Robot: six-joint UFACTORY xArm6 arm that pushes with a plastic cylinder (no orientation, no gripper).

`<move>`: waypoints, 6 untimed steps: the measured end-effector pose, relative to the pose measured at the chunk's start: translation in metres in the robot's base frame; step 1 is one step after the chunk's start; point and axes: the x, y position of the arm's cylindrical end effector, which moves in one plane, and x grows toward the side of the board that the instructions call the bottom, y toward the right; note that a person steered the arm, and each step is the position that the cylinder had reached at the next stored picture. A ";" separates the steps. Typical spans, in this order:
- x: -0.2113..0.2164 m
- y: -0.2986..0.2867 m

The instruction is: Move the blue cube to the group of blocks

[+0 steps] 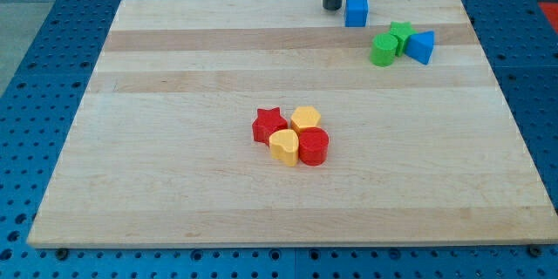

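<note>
The blue cube (356,11) sits near the board's top edge, right of centre. My tip (332,6) stands just to its left, a small gap away. A group of blocks lies near the board's middle: a red star (268,125), a yellow hexagon (305,119), a yellow heart-like block (283,146) and a red cylinder (313,146), all touching. A second cluster sits at the upper right: a green cylinder (384,50), a green star (401,33) and a blue triangular block (421,46).
The wooden board (174,139) lies on a blue perforated table (35,52). The rod comes down from the view's top edge.
</note>
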 end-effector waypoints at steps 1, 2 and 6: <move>0.000 0.023; 0.004 0.034; 0.035 0.035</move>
